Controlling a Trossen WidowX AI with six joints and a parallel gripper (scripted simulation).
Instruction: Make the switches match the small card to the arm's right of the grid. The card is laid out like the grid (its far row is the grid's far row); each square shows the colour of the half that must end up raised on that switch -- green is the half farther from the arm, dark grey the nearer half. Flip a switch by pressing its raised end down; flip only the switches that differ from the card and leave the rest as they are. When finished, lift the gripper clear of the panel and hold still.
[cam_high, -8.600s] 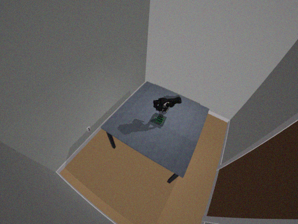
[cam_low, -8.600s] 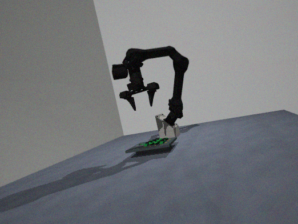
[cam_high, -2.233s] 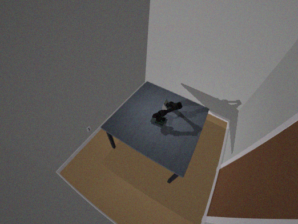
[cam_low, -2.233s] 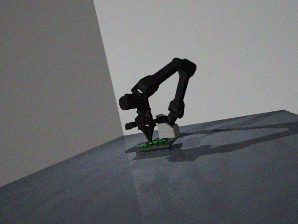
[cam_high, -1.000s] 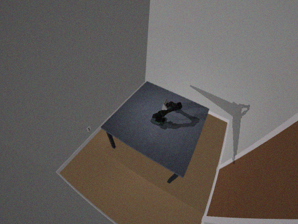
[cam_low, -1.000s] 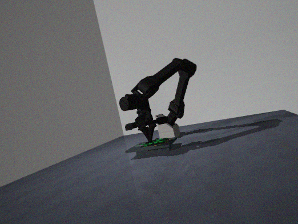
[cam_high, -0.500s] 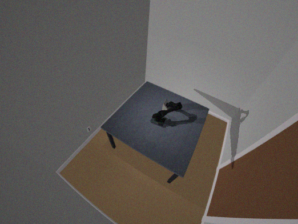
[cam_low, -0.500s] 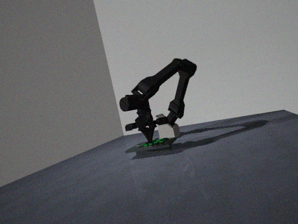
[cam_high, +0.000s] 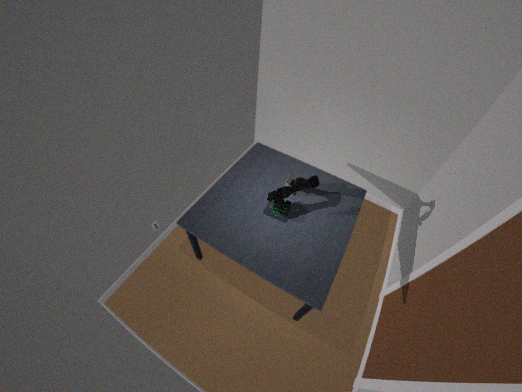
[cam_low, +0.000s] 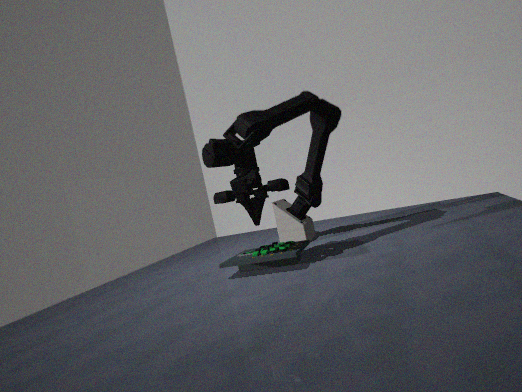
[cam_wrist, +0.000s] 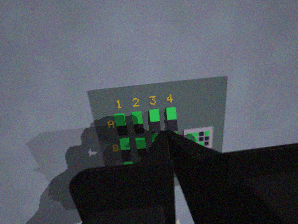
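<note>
1. Pincer (cam_high: 280, 204) (cam_low: 257, 223) (cam_wrist: 164, 135) pressed together, above panel (cam_high: 269, 216) (cam_low: 235, 261) (cam_wrist: 200, 95), inward of worktop's (cam_high: 240, 235) (cam_low: 250, 330) (cam_wrist: 40, 50) wall-side edges.
2. Step: probably between presses.
3. Next: compare switches with card (cam_wrist: 210, 131); press any mismatch.

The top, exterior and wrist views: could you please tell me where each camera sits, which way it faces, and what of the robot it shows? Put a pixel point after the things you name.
Top: high above the room, looking steeply down at the table (cam_high: 240, 220); the whole arm (cam_high: 283, 191) shows, small.
Exterior: low, just above the tabletop (cam_low: 300, 320), looking across it towards the walls; the arm (cam_low: 317, 145) and closed gripper (cam_low: 257, 223) show side-on.
Wrist: on the arm near the gripper, looking down past its dark fingers at the switch panel (cam_wrist: 202, 102); only the gripper (cam_wrist: 164, 135) shows.
Top and exterior share the arm and its shadow.
</note>
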